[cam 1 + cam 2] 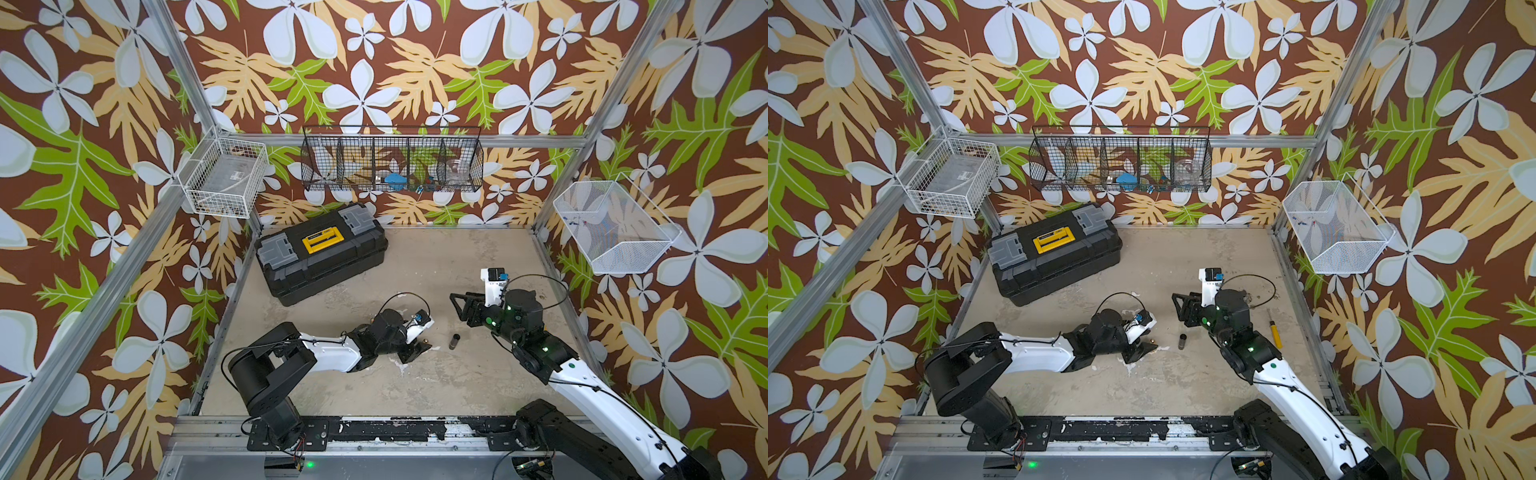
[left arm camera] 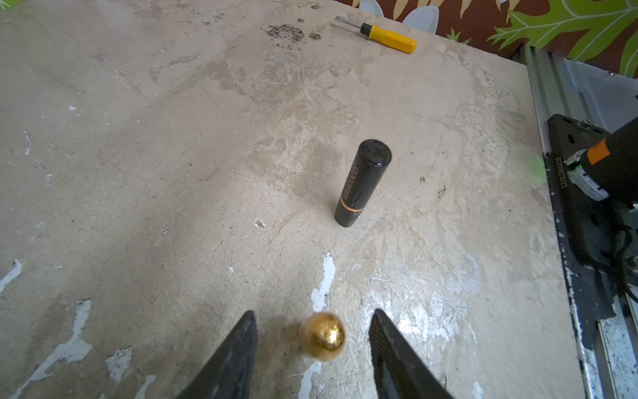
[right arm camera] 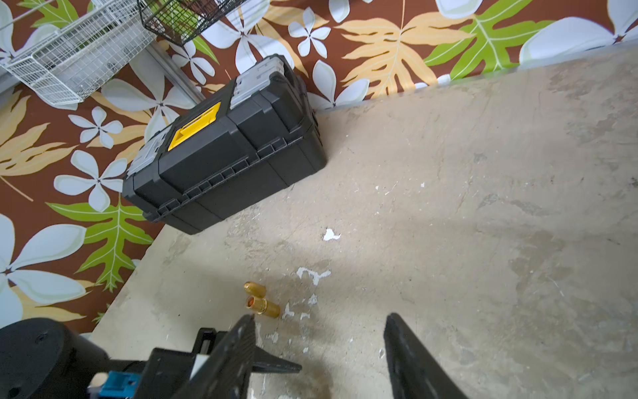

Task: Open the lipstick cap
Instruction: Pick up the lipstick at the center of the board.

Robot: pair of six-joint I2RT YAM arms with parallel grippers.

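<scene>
My left tool sits low over the bench, jaws part-way apart and gripping nothing. A small gold piece sits on the bench between them, clear of both (I would have to go over or round it). Straight ahead past that piece, and apart from it, the lipstick stands upright on its base, long axis vertical. It is black with a thin band low down. The cap looks to be on, so I judge the opening not yet done.

In both top views the lipstick stands between my two tools, and I judge the left the nearer one along the bench. My right tool hangs higher, on the far side of the lipstick. Its jaws are apart with only bare bench between them, and it faces toward the toolbox at the far left.

Farther off, a yellow screwdriver lies flat near the wall, well apart. Neither it nor the toolbox is in the way.
</scene>
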